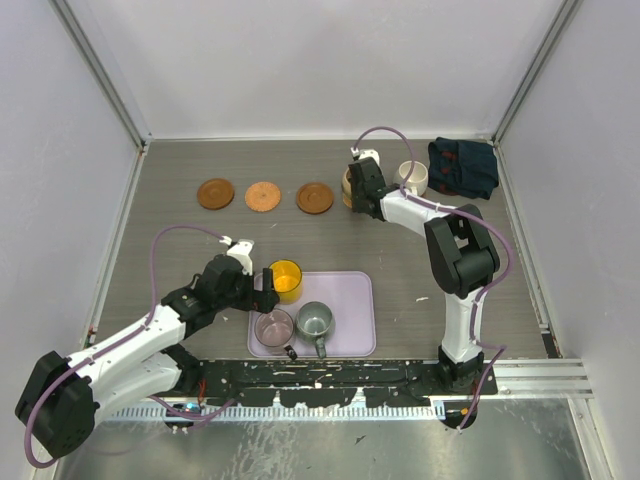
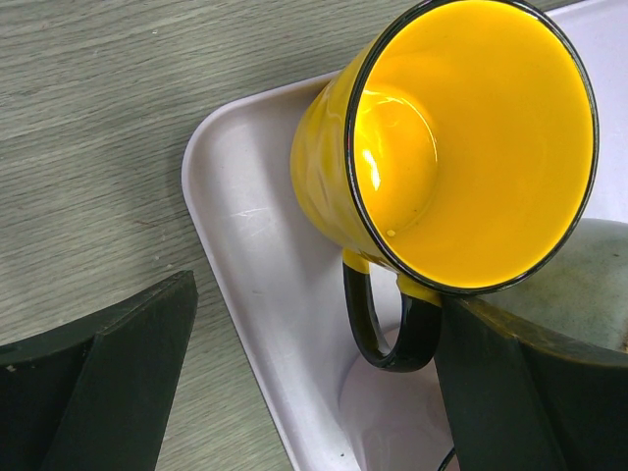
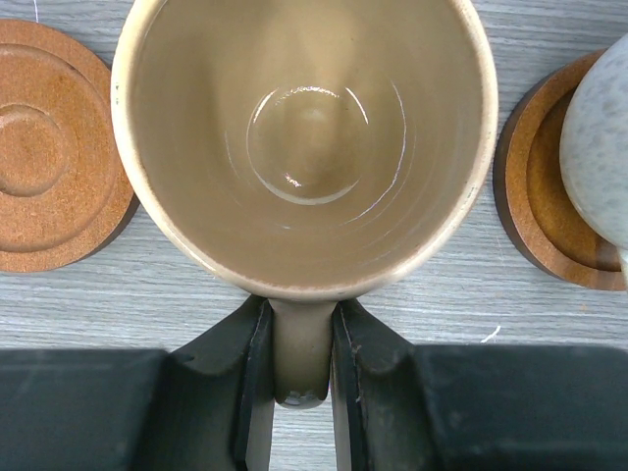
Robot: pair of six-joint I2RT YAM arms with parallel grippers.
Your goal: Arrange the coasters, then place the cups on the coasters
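The right end effector (image 3: 302, 368) is clenched on the handle of the tan cup (image 3: 304, 147), one finger on each side. The cup stands upright, mouth up, near the far edge of the bench and right of centre. Whether a coaster lies under it cannot be told.

Just to its right, the white cup (image 1: 413, 177) sits on a dark-rimmed coaster (image 3: 535, 196). To its left, three bare coasters lie in a row along the far side: a dark one (image 1: 315, 197) nearest, a lighter orange one (image 1: 263, 196), then another dark one (image 1: 216, 193). A navy cloth (image 1: 463, 166) lies in the far right corner.

By the near edge, a lilac tray (image 1: 350, 300) holds the other three cups. The yellow cup (image 1: 286, 280) is at its far left corner, and the pink cup (image 1: 273, 327) and grey-green cup (image 1: 314, 320) are side by side nearer the front.

The left end effector (image 2: 314, 392) is released, jaws wide. It is level with the yellow cup's black handle, and one finger (image 2: 530, 392) is just beside that handle. It grips nothing.
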